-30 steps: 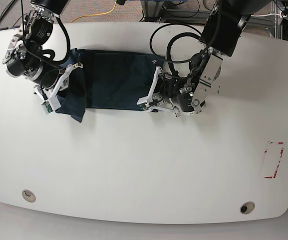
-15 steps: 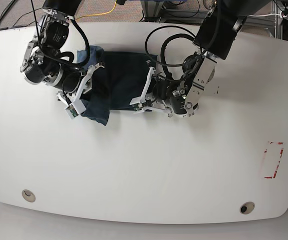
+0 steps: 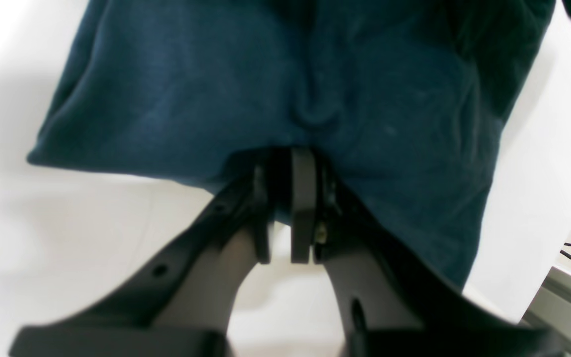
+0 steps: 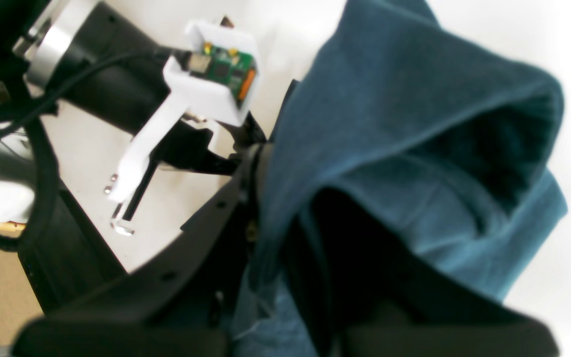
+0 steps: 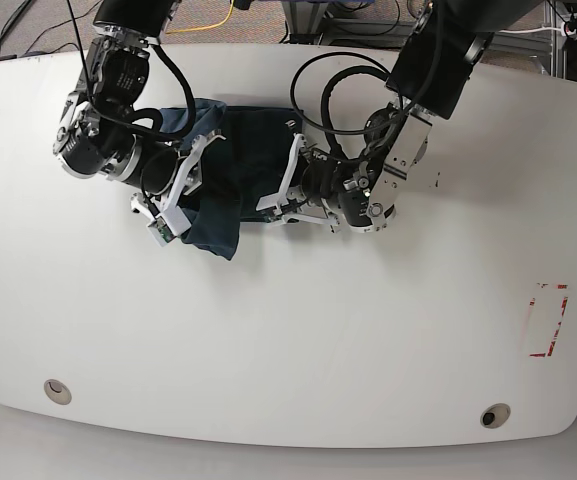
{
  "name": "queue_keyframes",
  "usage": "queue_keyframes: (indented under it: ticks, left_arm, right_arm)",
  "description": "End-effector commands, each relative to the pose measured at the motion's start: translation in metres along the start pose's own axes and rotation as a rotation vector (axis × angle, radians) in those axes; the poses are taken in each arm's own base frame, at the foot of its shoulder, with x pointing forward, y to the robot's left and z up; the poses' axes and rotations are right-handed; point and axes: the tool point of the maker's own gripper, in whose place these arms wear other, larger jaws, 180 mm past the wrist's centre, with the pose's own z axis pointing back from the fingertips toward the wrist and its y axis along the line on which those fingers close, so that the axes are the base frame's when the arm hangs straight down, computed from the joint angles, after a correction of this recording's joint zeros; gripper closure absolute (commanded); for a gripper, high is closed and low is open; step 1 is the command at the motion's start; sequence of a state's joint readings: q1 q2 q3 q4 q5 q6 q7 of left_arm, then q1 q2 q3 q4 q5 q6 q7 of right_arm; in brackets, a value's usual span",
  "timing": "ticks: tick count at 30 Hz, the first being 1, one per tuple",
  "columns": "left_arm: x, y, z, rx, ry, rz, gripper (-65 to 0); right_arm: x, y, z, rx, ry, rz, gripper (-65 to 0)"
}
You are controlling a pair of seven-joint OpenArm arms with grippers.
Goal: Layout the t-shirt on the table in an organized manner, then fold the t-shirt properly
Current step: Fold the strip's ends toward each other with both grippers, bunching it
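The t-shirt (image 5: 230,180) lies bunched toward the far side of the table (image 5: 288,340), well away from the red tape mark (image 5: 548,320) near the table's edge; both arms crowd over it. The left gripper (image 3: 288,163) is clamped on the shirt's edge, jaws nearly together with cloth pinched between; the right gripper (image 4: 265,163) is likewise closed on a lifted fold, the fabric draping over its fingers.
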State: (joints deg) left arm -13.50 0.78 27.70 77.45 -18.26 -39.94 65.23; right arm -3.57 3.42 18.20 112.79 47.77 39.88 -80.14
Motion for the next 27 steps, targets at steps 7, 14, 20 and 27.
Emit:
queue_keyframes:
  ticks: [7,14,20,27]
  left_arm:
    - [0.004,0.004,0.003,0.014,0.004,-0.01,-4.0]
    - [0.005,0.004,0.003,0.014,0.0,-0.01,-4.0]
    - [0.008,0.009,0.006,0.024,-0.005,-0.014,-4.0]
    - [0.009,0.01,0.007,0.026,-0.007,-0.014,-3.9]
  right_arm:
    - [0.022,0.013,-0.005,0.043,-0.047,0.065,-35.0]
    - [0.029,0.026,-0.012,0.086,-0.045,0.1,-50.3]
    - [0.031,0.027,-0.007,0.077,-0.042,0.134,-50.3]
    - [0.019,0.008,0.01,0.032,0.012,0.171,-50.3]
